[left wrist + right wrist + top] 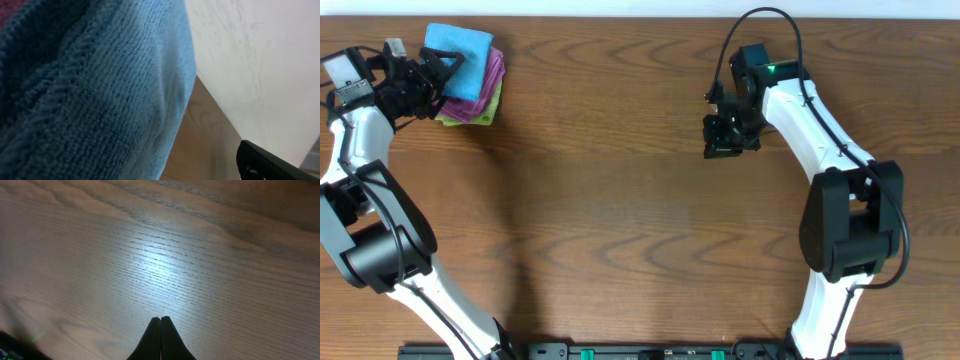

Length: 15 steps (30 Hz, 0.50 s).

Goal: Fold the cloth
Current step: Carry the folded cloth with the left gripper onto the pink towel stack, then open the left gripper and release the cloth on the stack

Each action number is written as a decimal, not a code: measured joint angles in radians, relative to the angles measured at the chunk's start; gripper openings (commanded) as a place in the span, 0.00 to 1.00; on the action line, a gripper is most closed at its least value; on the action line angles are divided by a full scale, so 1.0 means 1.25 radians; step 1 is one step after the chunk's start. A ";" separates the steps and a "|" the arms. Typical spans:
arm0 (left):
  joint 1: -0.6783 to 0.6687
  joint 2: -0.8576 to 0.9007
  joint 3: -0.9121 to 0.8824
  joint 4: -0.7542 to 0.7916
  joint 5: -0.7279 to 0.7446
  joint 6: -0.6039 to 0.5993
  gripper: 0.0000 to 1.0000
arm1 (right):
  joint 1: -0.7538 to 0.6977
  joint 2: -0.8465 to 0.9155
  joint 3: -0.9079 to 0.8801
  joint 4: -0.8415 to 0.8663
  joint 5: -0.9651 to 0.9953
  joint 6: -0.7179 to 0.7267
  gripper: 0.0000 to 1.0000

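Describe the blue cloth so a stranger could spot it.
Look to the far left corner of the wooden table, where a small stack of cloths sits at the left tool. The blue cloth is the top one, over a magenta cloth and a yellow-green cloth.

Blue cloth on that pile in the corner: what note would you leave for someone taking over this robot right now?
Left gripper: at the edge of the fluffy blue cloth, open.
Right gripper: shut, empty, over the brown wooden table.
The blue one lies folded atop a pink cloth and a yellow-green cloth, far left corner.
Done: folding and stacking, apparently.
Left: probably just back off.
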 measured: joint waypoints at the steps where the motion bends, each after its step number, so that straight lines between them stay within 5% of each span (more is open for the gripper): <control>1: 0.004 0.000 0.000 -0.006 0.001 0.000 0.95 | 0.001 0.000 0.000 0.000 0.000 0.000 0.01; 15: 0.079 -0.010 0.000 -0.031 0.012 0.000 0.95 | 0.044 0.000 0.000 0.004 0.000 0.000 0.02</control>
